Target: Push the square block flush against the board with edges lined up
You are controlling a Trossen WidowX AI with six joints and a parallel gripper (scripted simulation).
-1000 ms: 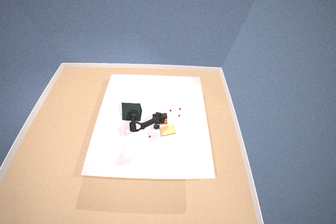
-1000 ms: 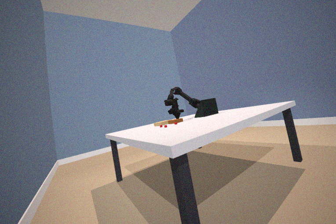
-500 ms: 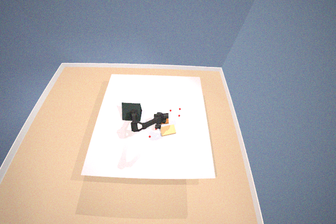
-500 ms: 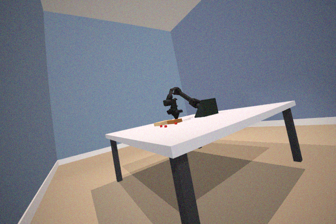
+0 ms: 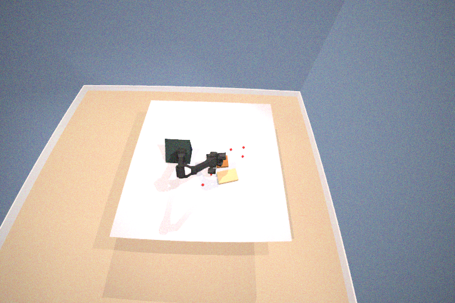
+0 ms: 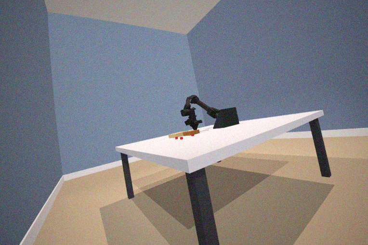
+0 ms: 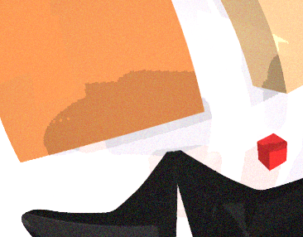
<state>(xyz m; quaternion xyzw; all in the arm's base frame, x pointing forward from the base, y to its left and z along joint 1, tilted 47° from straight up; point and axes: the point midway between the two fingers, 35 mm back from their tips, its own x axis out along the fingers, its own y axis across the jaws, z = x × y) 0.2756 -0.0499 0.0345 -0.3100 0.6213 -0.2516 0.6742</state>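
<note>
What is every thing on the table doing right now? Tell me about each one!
Pincer: shut, holding nothing, low over the table just beside the orange block.
Orange block: lying flat on the table, a white gap between it and the board.
Board: pale tan, lying flat, turned at an angle to the block, not touching it.
Red marker: small cube sitting on the table near the board's corner.

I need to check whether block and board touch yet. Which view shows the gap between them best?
The wrist view: white table shows between the orange block and the tan board, so they are apart there. The top view shows both small, with the block partly hidden under the gripper. The exterior view sees them edge-on, with no gap readable.
</note>
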